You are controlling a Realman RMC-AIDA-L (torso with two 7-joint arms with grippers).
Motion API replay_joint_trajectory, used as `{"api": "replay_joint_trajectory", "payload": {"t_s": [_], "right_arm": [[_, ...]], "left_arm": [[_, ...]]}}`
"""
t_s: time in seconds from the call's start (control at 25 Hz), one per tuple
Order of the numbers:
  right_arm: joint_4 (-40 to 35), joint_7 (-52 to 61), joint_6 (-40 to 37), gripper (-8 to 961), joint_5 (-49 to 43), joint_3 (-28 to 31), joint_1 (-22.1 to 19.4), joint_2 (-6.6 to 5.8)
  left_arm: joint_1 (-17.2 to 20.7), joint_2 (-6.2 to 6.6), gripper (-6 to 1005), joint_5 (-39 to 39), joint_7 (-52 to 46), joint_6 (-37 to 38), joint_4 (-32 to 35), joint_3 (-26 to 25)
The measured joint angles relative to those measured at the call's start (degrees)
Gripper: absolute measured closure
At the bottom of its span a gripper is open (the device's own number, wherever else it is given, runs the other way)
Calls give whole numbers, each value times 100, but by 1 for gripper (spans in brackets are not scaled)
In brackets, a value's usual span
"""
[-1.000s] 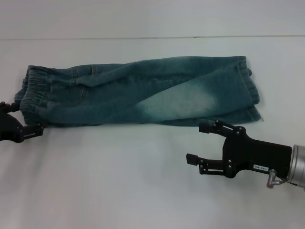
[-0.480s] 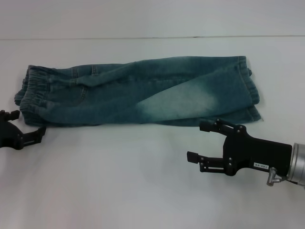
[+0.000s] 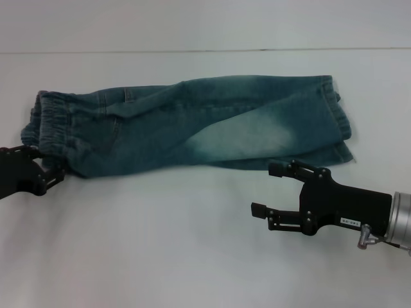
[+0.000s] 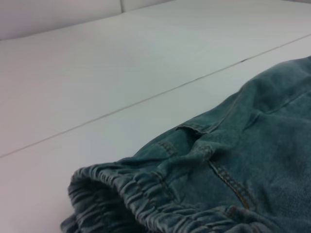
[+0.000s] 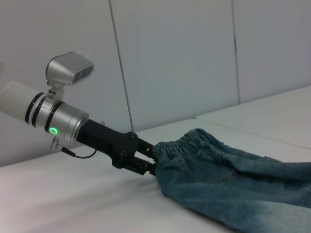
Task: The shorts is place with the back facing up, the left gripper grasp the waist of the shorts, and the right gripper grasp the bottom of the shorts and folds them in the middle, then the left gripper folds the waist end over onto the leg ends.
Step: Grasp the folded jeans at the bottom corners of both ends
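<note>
Folded denim shorts lying across the white table, waist at left in the closing left gripper, leg ends at right, open right gripper nearby, its white label unreadable.

The faded blue-green denim shorts lie across the white tabletop; left end effector at their waist end, right end effector before their hems.
</note>
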Motion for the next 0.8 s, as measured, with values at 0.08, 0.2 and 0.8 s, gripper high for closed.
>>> {"api": "replay_joint_trajectory", "payload": {"t_s": [0.08, 0.2, 0.8], "right_arm": [[3, 1, 5, 9, 1, 0, -6, 0], [12, 1, 14, 8, 6, 0, -9, 1], [19, -7, 73, 8, 69, 271, 6, 21]], "left_arm": [[-42, 11, 436, 14, 38, -1, -71, 0], [-79, 18, 500, 159, 28, -89, -101, 0], [8, -4, 876, 283, -263, -50, 103, -45]]}}
